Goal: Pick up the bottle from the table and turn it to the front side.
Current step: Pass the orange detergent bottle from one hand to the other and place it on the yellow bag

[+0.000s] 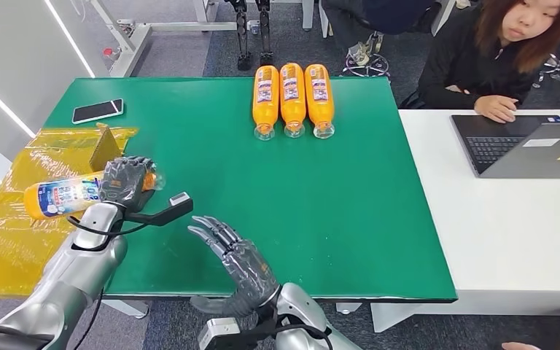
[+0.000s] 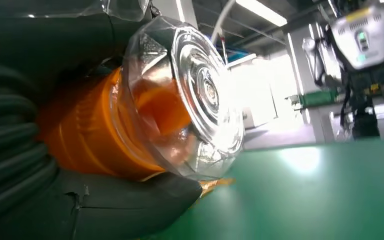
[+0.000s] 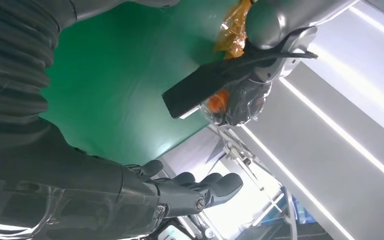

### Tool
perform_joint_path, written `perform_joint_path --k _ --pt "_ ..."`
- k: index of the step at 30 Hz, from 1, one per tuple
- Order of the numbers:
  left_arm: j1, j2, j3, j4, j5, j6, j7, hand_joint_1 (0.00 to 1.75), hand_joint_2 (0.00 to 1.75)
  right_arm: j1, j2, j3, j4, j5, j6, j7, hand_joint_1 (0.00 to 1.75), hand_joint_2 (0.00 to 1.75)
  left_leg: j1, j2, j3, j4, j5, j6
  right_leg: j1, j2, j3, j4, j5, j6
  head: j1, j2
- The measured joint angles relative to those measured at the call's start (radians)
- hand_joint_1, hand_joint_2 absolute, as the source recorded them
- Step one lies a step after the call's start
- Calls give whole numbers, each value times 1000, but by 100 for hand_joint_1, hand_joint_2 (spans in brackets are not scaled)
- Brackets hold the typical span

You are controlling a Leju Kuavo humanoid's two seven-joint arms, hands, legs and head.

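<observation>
Dark fingers (image 1: 133,172) of the left hand (image 1: 122,182) clench the orange plastic bottle with a blue label (image 1: 62,195), held sideways above the green desk (image 1: 350,189) edge and yellow plastic sheet (image 1: 14,240). Right hand (image 1: 239,257) hovers nearby, fingers spread, grasping nothing.

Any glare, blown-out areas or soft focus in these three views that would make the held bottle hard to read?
Head view: even light, sharp; the label of the bottle in the left hand shows but its print is too small to read. Left wrist view: the bottle's clear cap is close and soft, with a blown-out background. Right wrist view: white glare behind the right hand; bottle mostly hidden.
</observation>
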Motion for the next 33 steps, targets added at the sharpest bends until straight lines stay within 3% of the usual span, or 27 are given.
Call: perform_joint_path --k 18,24,28,30,33 --pt "2 36 -18 51 -31 -100 48 0 175 33 -41 6 -25 18 4 39 0 175 0 0 0 0 0 0 0 0 0 0 0 -1 0 0" --pt "5 46 -22 56 -35 -81 31 0 175 39 -53 6 -36 19 11 39 0 175 0 0 0 0 0 0 0 0 0 0 0 -1 0 0" --pt "4 42 -4 51 62 43 -101 0 175 42 -54 5 -36 21 0 40 0 175 0 0 0 0 0 0 0 0 -1 0 0 -1 0 0" --pt "4 31 36 34 179 89 -251 0 175 47 -54 1 -36 31 -9 46 0 175 0 0 0 0 0 0 0 0 0 0 0 -1 0 0" --pt "16 7 125 -33 413 24 -519 0 175 61 -54 -16 -38 51 -20 51 0 175 -1 0 0 0 0 0 0 0 0 0 0 0 0 0"
